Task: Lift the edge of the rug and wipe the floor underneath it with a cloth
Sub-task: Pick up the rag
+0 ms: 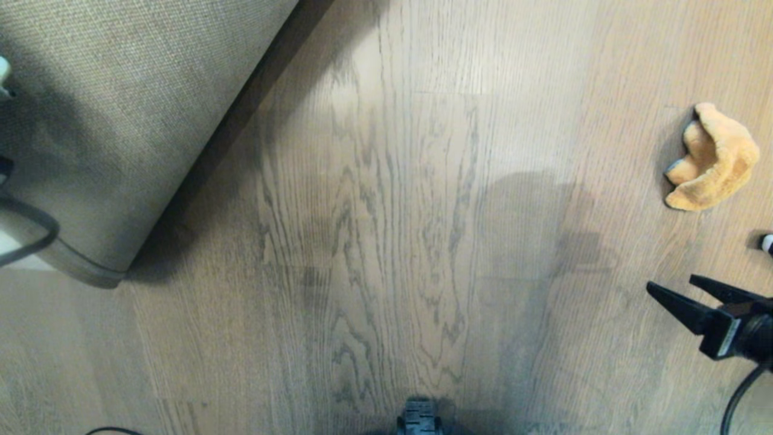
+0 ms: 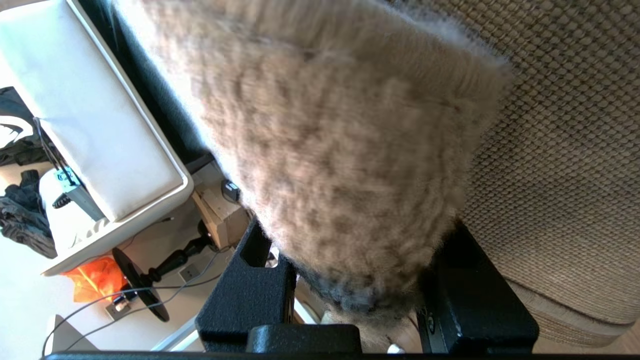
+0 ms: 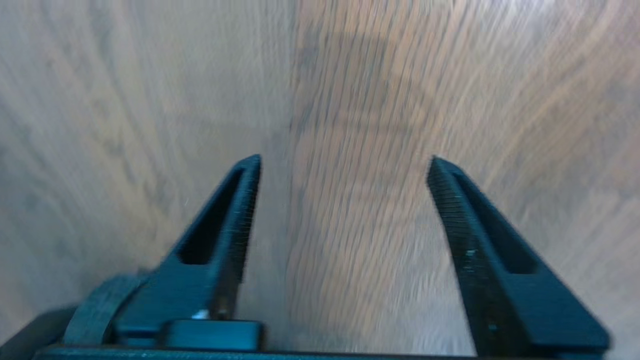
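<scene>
The rug (image 1: pixel 121 121) is held up at the upper left of the head view, its tan woven backing facing me over the brown wood-grain floor (image 1: pixel 392 241). In the left wrist view my left gripper (image 2: pixel 357 280) is shut on the rug's edge, with grey pile (image 2: pixel 340 150) filling the gap between its black fingers (image 2: pixel 250 295) and backing (image 2: pixel 575 150) beside it. The orange-tan cloth (image 1: pixel 715 160) lies crumpled on the floor at the far right. My right gripper (image 1: pixel 670 281) hangs open below the cloth, apart from it. In the right wrist view the right gripper (image 3: pixel 345 165) has only bare floor (image 3: pixel 350 75) between its fingers.
A white-tipped object (image 1: pixel 767 243) pokes in at the right edge near the right gripper. Part of my base (image 1: pixel 420 417) shows at the bottom centre. Past the rug, the left wrist view shows a white cushioned seat (image 2: pixel 85 125), an orange bag (image 2: pixel 95 282) and loose cables.
</scene>
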